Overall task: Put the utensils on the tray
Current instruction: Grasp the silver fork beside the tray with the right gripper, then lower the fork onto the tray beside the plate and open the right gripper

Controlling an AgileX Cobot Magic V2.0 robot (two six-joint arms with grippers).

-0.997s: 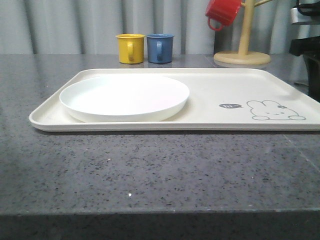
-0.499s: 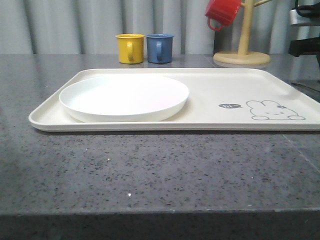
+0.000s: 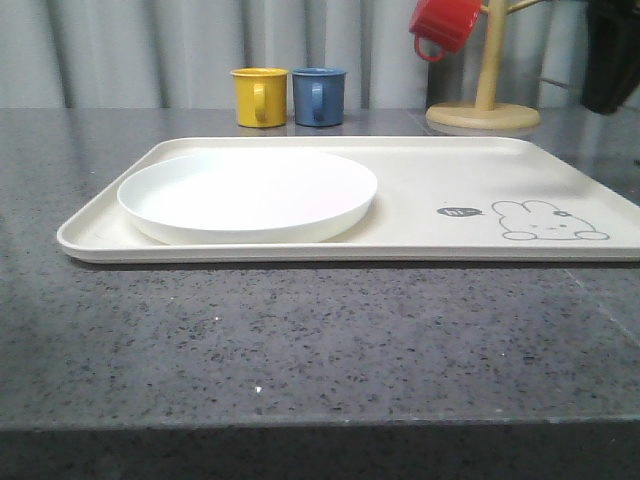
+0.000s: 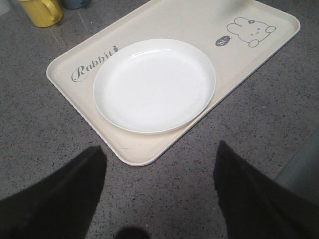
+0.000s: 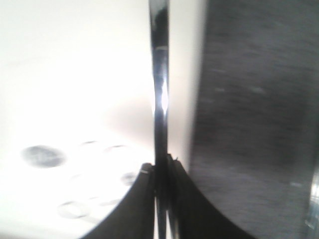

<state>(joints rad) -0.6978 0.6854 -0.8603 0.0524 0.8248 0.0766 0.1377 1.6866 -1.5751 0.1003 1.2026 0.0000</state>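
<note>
Front view: On the grey surface [image 3: 320,340], the plate [image 3: 247,195] sits at the tray's [image 3: 420,170] left end.
Left wrist: Your left gripper [image 4: 159,189] hangs spread and empty.
Right wrist: Your right gripper [image 5: 162,172] pinches a thin metal utensil [image 5: 160,89] edge-on above the tray; release early and it could clatter off.

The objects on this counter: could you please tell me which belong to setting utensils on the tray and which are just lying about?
Part of the job:
- tray
- white plate, already on the tray
- thin metal utensil gripped in the right hand

Just lying about:
- yellow mug
- blue mug
- red mug hanging on the wooden mug stand
</note>
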